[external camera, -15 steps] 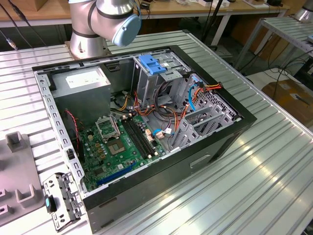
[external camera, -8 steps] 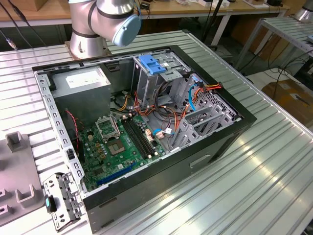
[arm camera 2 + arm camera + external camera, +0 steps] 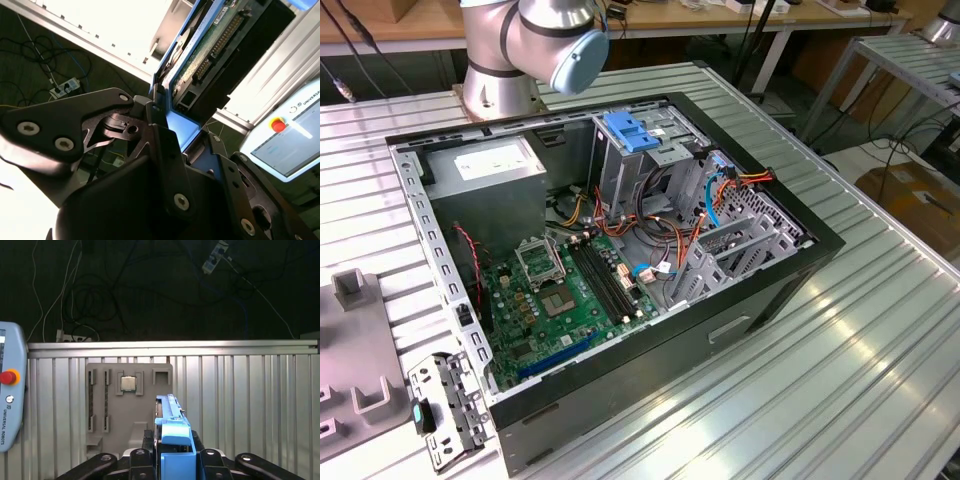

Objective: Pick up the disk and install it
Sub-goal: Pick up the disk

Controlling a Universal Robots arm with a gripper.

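One step is done: your gripper [image 3: 175, 462] pinches the disk [image 3: 173, 422], which stands on edge between its fingers and projects ahead of them. Fitting it into the computer case [image 3: 620, 400] is left.

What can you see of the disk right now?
The disk is clamped between the jaws of the gripper. In the second wrist view its green circuit board shows, with a black pin connector, framed by blue plastic rails. In the first wrist view it is edge-on, a blue rail facing the camera, with the ribbed metal table behind it.
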